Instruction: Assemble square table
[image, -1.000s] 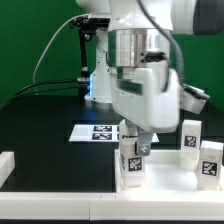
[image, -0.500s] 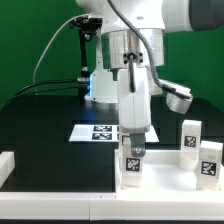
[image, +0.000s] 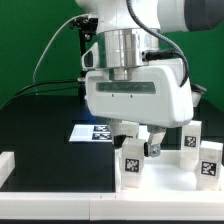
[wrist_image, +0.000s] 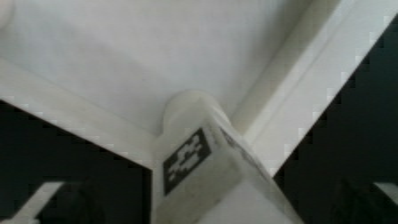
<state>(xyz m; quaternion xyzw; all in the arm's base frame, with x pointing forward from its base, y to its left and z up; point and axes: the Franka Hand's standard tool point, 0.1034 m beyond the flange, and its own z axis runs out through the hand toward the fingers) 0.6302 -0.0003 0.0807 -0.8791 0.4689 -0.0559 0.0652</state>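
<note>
**Leg Standing on Tabletop, Gripper Released**

In the exterior view, from left to right: a plain white bar (image: 6, 163) lies at the table edge; the marker board (image: 88, 132) lies flat behind; the square tabletop (image: 100, 181) fills the foreground; 2 tagged legs stand upright at its left side, one behind the other; 2 further legs (image: 190, 134) (image: 210, 158) stand at the exterior view's right.

Risk: the standing leg may not be fully seated. A sideways drag from the fingers during retreat could tip or loosen it, so a straight vertical lift is advisable.

The gripper (image: 143, 140) straddles the leg's upper part with its jaws spread wide, holding nothing. Contact with the leg cannot be confirmed. The wrist view shows the leg (wrist_image: 208, 160) against the tabletop rim (wrist_image: 294, 75).
</note>
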